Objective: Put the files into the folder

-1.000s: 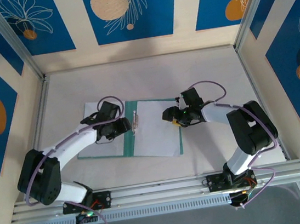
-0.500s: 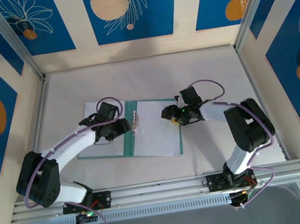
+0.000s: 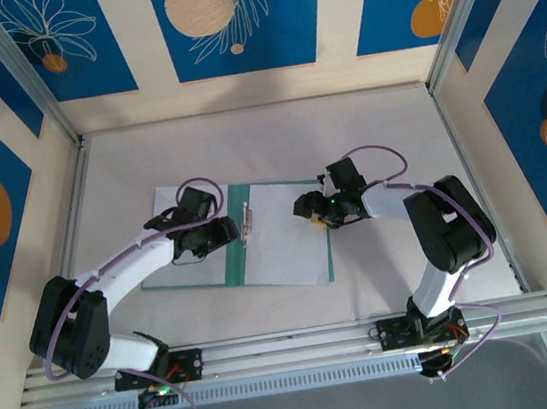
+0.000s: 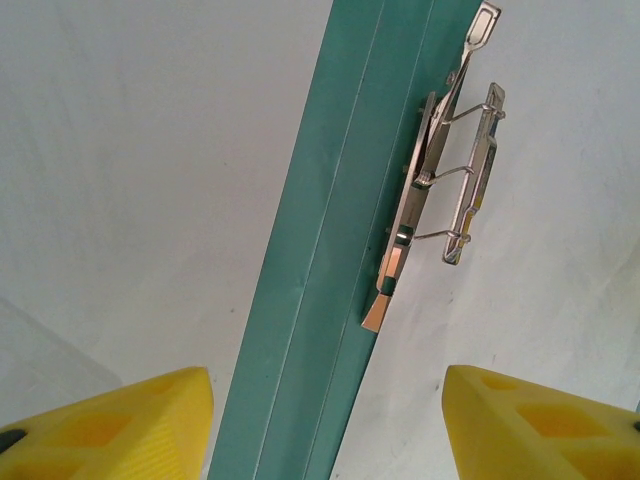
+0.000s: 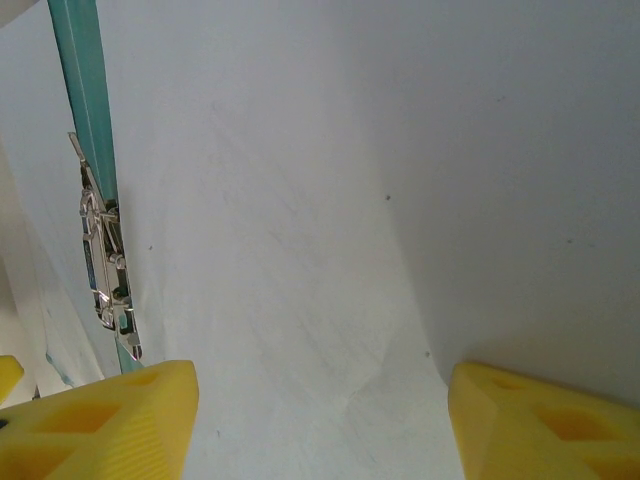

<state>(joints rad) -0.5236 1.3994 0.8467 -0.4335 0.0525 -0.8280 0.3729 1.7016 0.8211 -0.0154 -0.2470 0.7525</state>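
Observation:
The teal folder (image 3: 236, 262) lies open flat on the table. One white file (image 3: 168, 204) rests on its left half, another (image 3: 284, 248) on its right half, beside the metal clip (image 3: 247, 222). My left gripper (image 3: 224, 229) hovers open over the spine; in the left wrist view the teal spine (image 4: 310, 300) and clip (image 4: 440, 190) run between its yellow fingertips (image 4: 110, 430). My right gripper (image 3: 306, 207) is open just above the right file (image 5: 330, 250), near its upper right corner, with the clip (image 5: 105, 260) at the left. Neither gripper holds anything.
The white table (image 3: 264, 135) is boxed in by blue-patterned walls, with metal frame posts at the left (image 3: 75, 190) and right (image 3: 468, 149). An aluminium rail (image 3: 292, 348) carrying both arm bases runs along the near edge.
The right arm has eased slightly to the left over the right file. The left arm and the folder have not moved. Both grippers stay open.

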